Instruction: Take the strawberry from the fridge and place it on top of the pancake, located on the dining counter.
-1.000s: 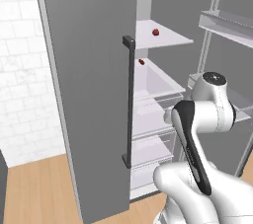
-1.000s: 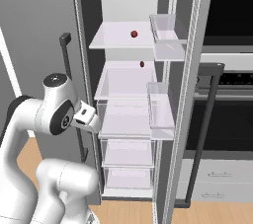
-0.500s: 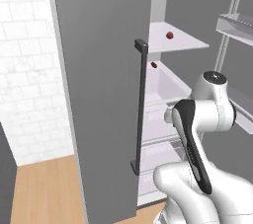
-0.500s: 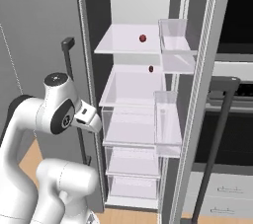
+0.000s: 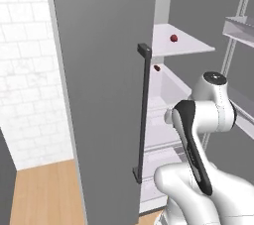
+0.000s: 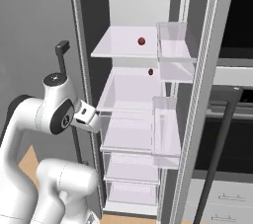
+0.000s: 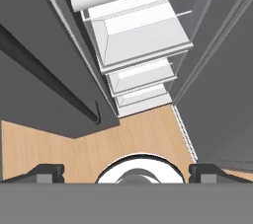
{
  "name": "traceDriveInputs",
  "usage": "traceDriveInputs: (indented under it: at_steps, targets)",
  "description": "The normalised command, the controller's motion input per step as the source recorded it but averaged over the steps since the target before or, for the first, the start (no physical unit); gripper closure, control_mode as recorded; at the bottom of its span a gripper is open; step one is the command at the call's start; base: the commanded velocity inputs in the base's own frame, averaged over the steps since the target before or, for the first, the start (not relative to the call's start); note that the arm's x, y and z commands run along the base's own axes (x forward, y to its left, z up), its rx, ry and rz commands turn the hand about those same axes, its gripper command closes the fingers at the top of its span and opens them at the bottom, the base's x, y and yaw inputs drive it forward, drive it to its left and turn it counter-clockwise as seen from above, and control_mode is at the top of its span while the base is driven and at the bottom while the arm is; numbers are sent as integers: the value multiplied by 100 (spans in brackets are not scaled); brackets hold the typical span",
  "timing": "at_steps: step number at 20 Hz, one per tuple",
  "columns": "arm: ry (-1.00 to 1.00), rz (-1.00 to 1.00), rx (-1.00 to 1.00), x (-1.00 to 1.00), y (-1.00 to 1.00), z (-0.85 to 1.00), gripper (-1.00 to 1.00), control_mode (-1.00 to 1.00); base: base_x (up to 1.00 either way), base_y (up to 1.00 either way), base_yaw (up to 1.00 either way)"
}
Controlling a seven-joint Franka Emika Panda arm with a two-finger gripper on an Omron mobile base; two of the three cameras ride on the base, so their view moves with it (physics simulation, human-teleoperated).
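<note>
The fridge (image 6: pixel 131 99) stands open, with white shelves and clear drawers. On its upper shelf lies the strawberry (image 6: pixel 142 41), small and red, which the left base view shows as well (image 5: pixel 173 38). A darker brown-red lump (image 6: pixel 150 71) rests one shelf lower. My gripper (image 7: pixel 127 173) is open and empty, its fingertips (image 7: pixel 47 171) spread wide. It hangs well below the strawberry's shelf, in front of the middle shelves, and faces down at the lower drawers (image 7: pixel 141 77) and the floor. The pancake and the dining counter are out of view.
The left fridge door (image 5: pixel 99 85) with its dark bar handle (image 5: pixel 144 110) stands open close to my arm. The right door's clear bins (image 6: pixel 165 124) jut out beside the shelves. A dark oven with a bar handle (image 6: pixel 225 134) lies to the right. A white brick wall (image 5: pixel 25 70) rises over the wood floor (image 5: pixel 39 194).
The whole picture has shifted: the base has moved and the fridge now looks closer and larger. The arm holds the same pose and the gripper stays open.
</note>
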Motion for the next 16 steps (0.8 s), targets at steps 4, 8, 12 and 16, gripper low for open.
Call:
traceDriveInputs:
  at_steps: [4,8,12,16]
  targets:
    - [0,0,0,0,0,0,-100,100,12,-35,1]
    - [0,0,0,0,0,0,-100,100,11,-35,3]
    - [0,0,0,0,0,0,-100,100,20,-25,2]
    - [0,0,0,0,0,0,-100,100,48,-6,2]
